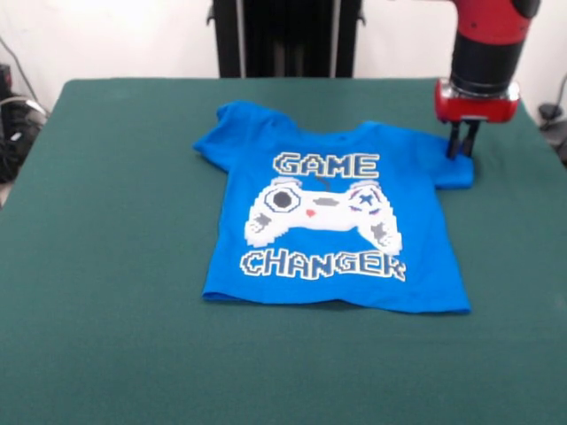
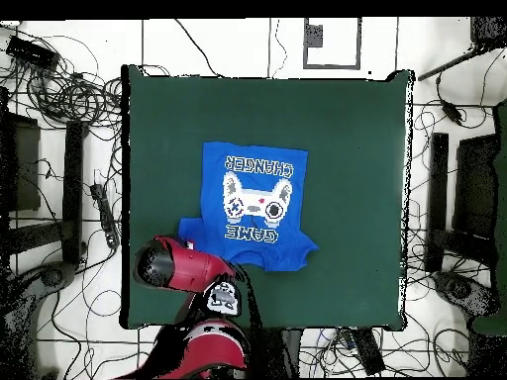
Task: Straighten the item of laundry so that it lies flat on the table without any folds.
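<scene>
The item of laundry (image 1: pixel 332 221), a bright blue T-shirt with white "GAME CHANGER" lettering and a controller print, lies print-up near the middle of the green table (image 1: pixel 115 230). Its body looks mostly flat; the sleeve at picture left is bunched up at the far edge. My gripper (image 1: pixel 462 152) stands upright at the tip of the sleeve on picture right, fingers close together and pinching the cloth there. Seen from overhead, the shirt (image 2: pixel 254 203) shows on the table (image 2: pixel 356 148), and the red arm (image 2: pixel 183 267) covers that sleeve and the gripper.
Bare green cloth surrounds the shirt on all sides, widest toward the front edge and picture left in the front view. Black stands and tangled cables (image 2: pixel 69 109) lie on the floor around the table.
</scene>
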`<action>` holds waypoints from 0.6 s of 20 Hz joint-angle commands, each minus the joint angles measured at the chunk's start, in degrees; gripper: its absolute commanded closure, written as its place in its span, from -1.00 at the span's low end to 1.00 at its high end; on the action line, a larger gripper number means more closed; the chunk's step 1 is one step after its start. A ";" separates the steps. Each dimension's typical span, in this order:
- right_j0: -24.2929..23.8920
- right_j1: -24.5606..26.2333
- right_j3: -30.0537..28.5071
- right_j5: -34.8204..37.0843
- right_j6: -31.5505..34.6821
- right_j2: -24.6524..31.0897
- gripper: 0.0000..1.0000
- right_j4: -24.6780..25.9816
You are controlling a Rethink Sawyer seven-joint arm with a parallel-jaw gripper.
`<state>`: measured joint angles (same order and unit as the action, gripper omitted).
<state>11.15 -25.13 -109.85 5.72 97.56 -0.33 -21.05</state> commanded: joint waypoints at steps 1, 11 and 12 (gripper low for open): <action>5.31 3.43 5.97 -2.77 18.00 10.80 1.00 -7.25; 6.39 3.24 6.34 -2.34 17.16 10.63 1.00 -10.01; 6.30 3.32 6.36 -2.40 17.01 10.73 1.00 -10.05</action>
<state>15.53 -24.55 -107.61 5.71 97.61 1.04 -26.19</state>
